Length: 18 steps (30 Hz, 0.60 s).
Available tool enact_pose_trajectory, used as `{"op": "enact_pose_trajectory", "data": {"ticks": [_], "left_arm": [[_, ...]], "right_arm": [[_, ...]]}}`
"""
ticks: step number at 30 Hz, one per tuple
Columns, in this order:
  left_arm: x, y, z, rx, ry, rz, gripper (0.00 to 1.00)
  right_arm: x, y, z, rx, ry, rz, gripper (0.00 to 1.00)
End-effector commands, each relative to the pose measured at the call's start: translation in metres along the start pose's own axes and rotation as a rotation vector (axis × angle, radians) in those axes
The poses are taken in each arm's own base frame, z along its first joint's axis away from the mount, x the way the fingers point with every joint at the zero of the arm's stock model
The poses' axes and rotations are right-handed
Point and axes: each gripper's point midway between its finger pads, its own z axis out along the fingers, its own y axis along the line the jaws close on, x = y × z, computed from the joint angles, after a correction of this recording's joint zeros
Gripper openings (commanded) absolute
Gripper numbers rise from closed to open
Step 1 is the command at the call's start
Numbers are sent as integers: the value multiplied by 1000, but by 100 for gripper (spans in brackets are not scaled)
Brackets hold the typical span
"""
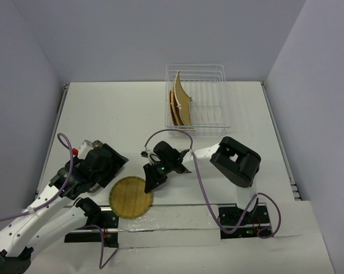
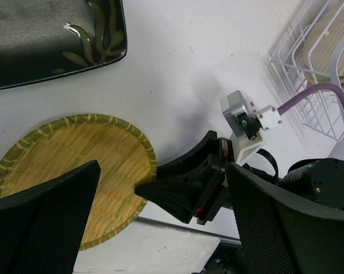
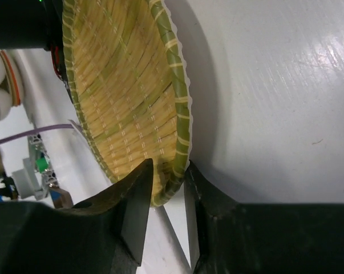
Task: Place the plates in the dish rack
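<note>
A yellow round woven plate [image 1: 130, 197] lies at the table's near edge. My right gripper [image 1: 150, 181] reaches to its right rim. In the right wrist view the two fingers [image 3: 166, 171] are closing on the rim of that plate [image 3: 126, 85], one inside and one outside. My left gripper [image 1: 112, 174] hovers open and empty over the plate's left side [image 2: 75, 165]. A black floral plate [image 2: 46, 40] lies flat beside it. The white wire dish rack [image 1: 197, 100] stands at the back, with woven plates [image 1: 180, 103] upright in its left end.
A metal strip [image 1: 177, 220] runs along the near edge under the plate's front. The right arm's purple cable [image 1: 197, 171] loops over the table. The rack's corner [image 2: 314, 74] shows in the left wrist view. Grey walls close in on both sides.
</note>
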Motion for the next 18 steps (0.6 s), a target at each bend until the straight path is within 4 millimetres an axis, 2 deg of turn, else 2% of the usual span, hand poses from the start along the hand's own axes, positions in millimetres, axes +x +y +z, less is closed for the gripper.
{"op": "enact_pose_trajectory", "data": {"ticks": [1, 3, 6, 7, 9, 10, 13, 15, 18], "left_arm": [[-6, -10, -7, 45, -17, -11, 99], [-5, -13, -7, 64, -13, -7, 99], [-3, -20, -7, 92, 1, 21, 99], [-2, -21, -7, 94, 4, 31, 99], [-1, -25, -7, 104, 10, 44, 99], [1, -28, -5, 108, 19, 65, 99], [6, -33, 0, 120, 37, 88, 99], [9, -39, 6, 130, 46, 108, 99], [15, -46, 12, 145, 70, 145, 99]], "right_arm": [[3, -19, 4, 75, 9, 46, 32], [3, -22, 2, 80, 4, 55, 24], [1, -24, -2, 84, -8, 62, 2], [-2, -23, -6, 82, -24, 57, 0], [-3, -23, -12, 71, -41, 52, 0], [-12, -25, -24, 69, -82, 66, 0], [-13, -28, -42, 18, -120, 109, 0], [-21, -31, -63, -24, -189, 146, 0], [-15, -41, -79, -14, -219, 175, 0]]}}
